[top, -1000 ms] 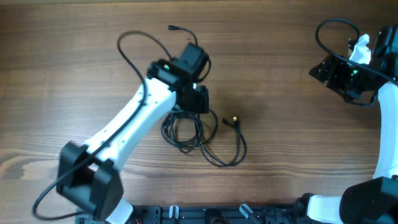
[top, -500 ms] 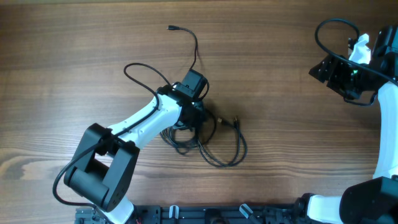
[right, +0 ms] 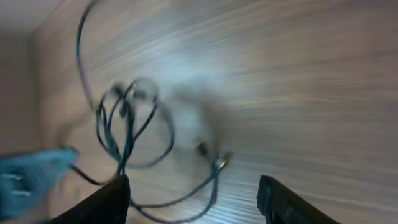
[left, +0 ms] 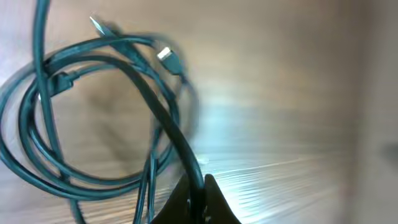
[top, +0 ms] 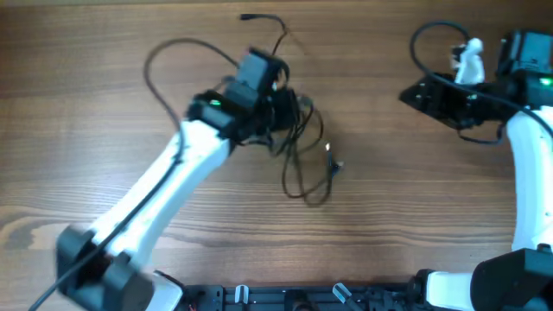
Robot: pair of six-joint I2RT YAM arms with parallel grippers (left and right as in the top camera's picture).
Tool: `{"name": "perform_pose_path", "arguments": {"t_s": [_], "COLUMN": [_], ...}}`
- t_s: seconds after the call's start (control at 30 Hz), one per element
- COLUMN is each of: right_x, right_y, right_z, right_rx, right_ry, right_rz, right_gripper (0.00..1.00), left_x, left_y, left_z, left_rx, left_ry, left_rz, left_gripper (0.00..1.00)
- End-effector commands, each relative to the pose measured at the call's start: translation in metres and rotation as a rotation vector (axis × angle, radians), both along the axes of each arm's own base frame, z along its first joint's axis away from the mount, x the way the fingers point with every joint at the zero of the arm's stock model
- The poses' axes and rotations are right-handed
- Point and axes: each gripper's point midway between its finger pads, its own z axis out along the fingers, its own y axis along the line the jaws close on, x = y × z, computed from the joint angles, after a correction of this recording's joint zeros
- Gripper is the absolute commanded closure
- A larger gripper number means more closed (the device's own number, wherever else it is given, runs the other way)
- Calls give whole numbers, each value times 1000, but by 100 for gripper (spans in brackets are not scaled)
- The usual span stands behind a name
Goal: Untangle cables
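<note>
Left end effector [left: 198, 193], clamped shut on one strand of the cables [left: 93, 124], holds the limp, light tangle, its loops trailing beneath toward the worktop [top: 415, 216]. Right end effector [right: 193, 193] waits open and empty, well apart. A plug end [left: 166, 56] looks the surest second hold.

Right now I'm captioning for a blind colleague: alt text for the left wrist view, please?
The left gripper, shut, pinches a strand of the tangled cables, whose loops spread left over the wooden table. A silver plug end shows near the top.
</note>
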Motion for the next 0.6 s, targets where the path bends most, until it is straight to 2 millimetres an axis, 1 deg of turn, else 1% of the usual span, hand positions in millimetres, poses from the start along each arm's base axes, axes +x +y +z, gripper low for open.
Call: {"name": "perform_pose_path", "arguments": {"t_s": [0.0, 0.07, 0.17, 0.27, 0.3, 0.37, 0.4, 0.47, 0.5, 0.57], "right_x": [-1, 0, 0, 4, 4, 1, 1, 1, 1, 4], "right_y": [53, 73, 95, 111, 117, 133, 139, 149, 151, 157], "right_z": [13, 21, 33, 34, 34, 35, 33, 29, 27, 25], "right_rx": [125, 163, 218, 219, 222, 224, 219, 199, 185, 177], "right_ry": [-77, -117, -166, -157, -158, -170, -171, -180, -183, -198], "right_rz": [190, 251, 317, 308, 314, 359, 374, 397, 401, 416], "right_gripper": [33, 33, 33, 33, 33, 33, 33, 33, 33, 33], "left_x": [-3, -4, -4, -5, -5, -7, -8, -10, -13, -17], "left_y": [2, 6, 13, 9, 8, 3, 3, 0, -2, -3], "left_z": [77, 90, 105, 130, 141, 172, 182, 205, 220, 240], "left_rx": [-192, -247, -345, -478, -527, -640, -674, -749, -792, -849], "left_ry": [-87, -82, -55, -69, -82, -140, -153, -185, -208, -225], "left_rz": [-38, -33, -38, -126, -152, -242, -263, -308, -342, -369], "left_gripper": [96, 96, 96, 96, 96, 96, 96, 96, 96, 96]}}
